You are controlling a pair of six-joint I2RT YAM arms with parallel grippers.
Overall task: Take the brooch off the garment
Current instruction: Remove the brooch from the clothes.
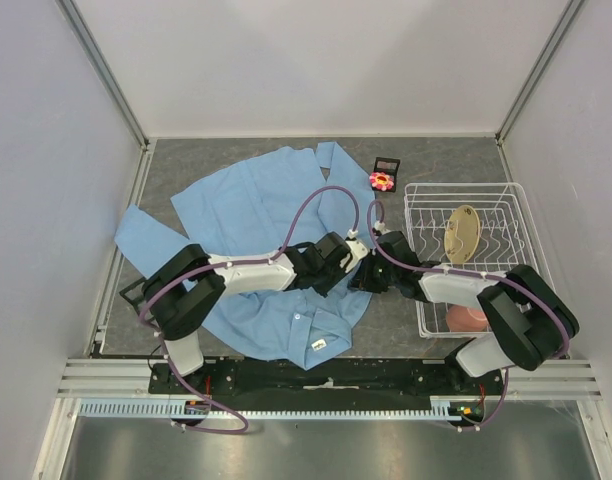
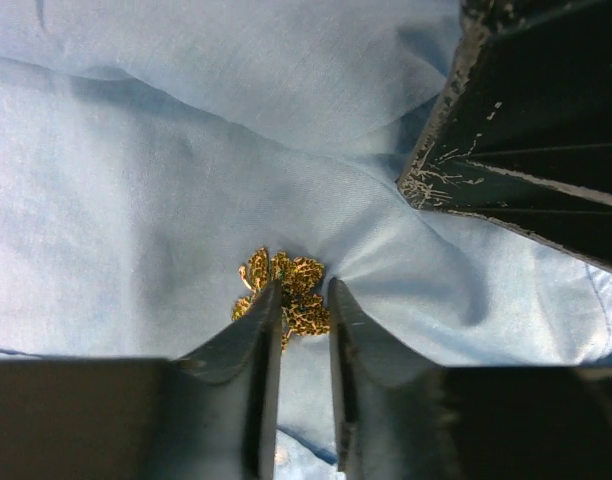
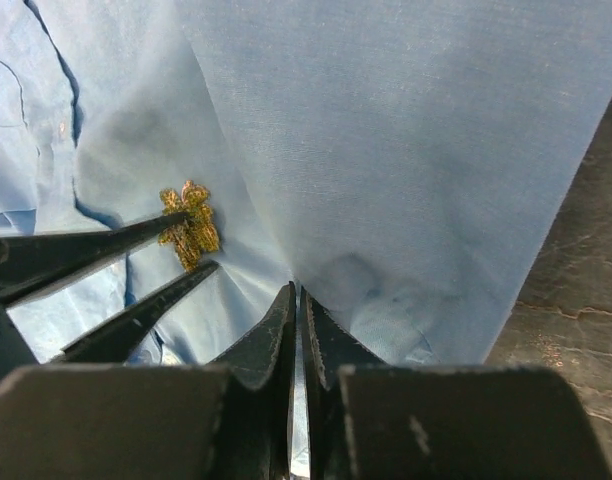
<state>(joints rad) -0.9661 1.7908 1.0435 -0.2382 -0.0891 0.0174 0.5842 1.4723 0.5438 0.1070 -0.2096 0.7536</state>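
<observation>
- The brooch [image 1: 383,180] is on the shirt [image 1: 256,200]; a pink item lies just past the cloth's far right edge, on a small dark case [image 1: 387,163].
- The shirt is spread wide across the table, collar at the near edge, with both arms meeting low over its right side.
- The left gripper [image 2: 303,290] is down on the cloth, jaws a little apart, tips flanking the gold brooch [image 2: 296,272]. Whether they actually pinch it, I cannot tell.
- The right gripper [image 3: 298,292] is clenched on a pucker of shirt just beside that brooch, with creases fanning out from its tips.
- Off to the right is a white wire rack [image 1: 516,200] with a tan item [image 1: 463,232] and something pink [image 1: 466,318] inside.
</observation>
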